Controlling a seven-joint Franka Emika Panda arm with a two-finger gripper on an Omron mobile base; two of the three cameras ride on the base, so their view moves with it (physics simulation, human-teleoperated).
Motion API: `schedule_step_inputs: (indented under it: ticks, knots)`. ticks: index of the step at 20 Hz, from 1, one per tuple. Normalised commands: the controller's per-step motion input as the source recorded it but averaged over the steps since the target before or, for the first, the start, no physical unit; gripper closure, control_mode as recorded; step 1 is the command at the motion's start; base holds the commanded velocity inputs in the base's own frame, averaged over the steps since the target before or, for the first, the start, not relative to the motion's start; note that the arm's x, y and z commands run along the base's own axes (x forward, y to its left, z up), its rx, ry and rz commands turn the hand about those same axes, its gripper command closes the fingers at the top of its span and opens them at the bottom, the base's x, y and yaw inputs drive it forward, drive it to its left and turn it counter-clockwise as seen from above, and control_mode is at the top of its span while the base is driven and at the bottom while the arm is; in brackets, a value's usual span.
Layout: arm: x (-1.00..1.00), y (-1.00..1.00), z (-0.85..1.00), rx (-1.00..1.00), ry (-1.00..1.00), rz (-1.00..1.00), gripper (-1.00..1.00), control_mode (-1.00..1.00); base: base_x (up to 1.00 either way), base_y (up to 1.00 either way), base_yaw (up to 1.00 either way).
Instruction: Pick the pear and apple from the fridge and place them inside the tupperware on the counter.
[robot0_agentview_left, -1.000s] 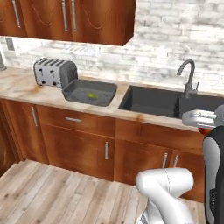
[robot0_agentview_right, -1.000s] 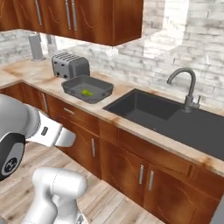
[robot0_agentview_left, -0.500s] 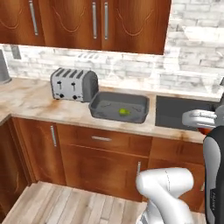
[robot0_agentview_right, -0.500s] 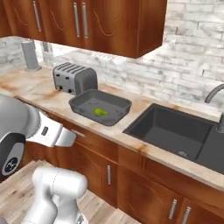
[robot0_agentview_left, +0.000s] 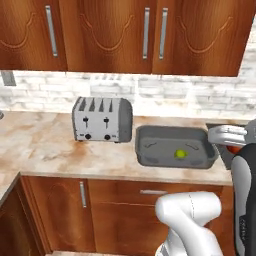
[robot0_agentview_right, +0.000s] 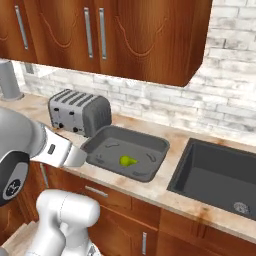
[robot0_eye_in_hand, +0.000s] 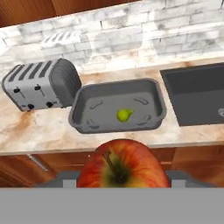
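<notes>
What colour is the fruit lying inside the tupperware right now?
Yellow-green: it is the pear, on the tupperware floor, clearest in the hand view.

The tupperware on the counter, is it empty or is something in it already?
Not empty: the pear lies alone on the floor of the tupperware. The apple is outside it, at the gripper.

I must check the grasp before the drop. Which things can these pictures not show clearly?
- Gripper fingertips: in the hand view the apple covers them.
- Sink: cut by the right edge in the hand view.
</notes>
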Motion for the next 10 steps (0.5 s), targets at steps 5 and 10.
schedule_step_inputs:
  ticks: [5, 10]
  knots:
    - [0.00, 0.00, 0.00, 0.00, 0.00, 0.00, 1.00, 1.00, 0.85, 0.45, -0.34]
    - [0.24, 0.02, -0.27, 0.00, 0.15, -0.07, 1.00, -1.00, 0.09, 0.03, -0.03]
